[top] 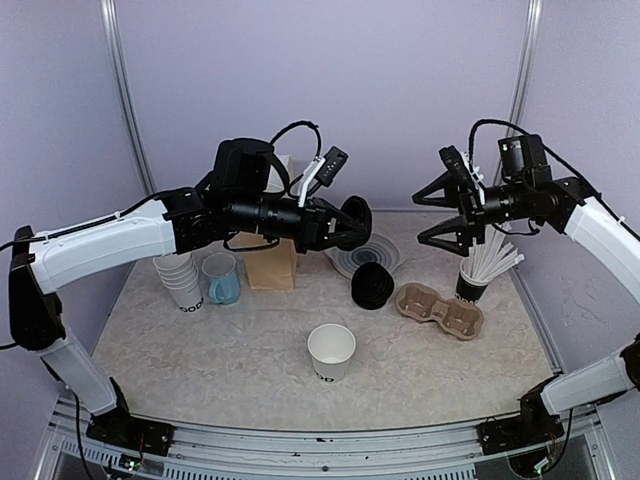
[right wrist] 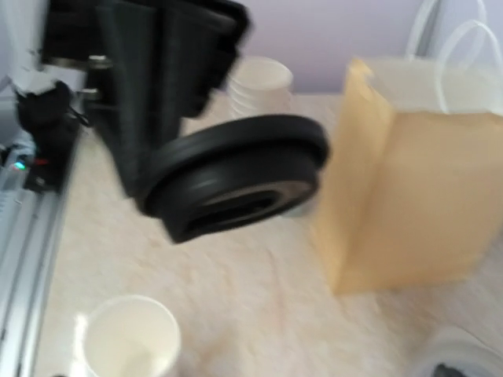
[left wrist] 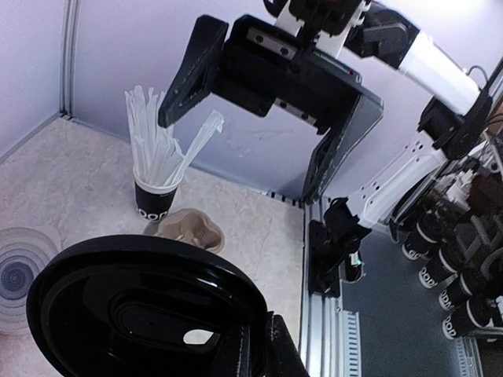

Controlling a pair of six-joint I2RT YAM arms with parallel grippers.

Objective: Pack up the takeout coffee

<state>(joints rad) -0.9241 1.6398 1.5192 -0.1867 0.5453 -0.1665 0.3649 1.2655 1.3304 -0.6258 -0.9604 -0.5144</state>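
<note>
Top external, lid (top: 359,218) in left hand (top: 346,224), cup (top: 331,349) apart

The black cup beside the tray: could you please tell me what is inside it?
White straws fan out of the cup; their lower ends and its bottom are hidden.

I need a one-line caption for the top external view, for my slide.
Left gripper holds a black lid aloft, right gripper is open, white cup stands uncovered.

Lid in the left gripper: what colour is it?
The lid is black; the left wrist view shows it best.
</note>
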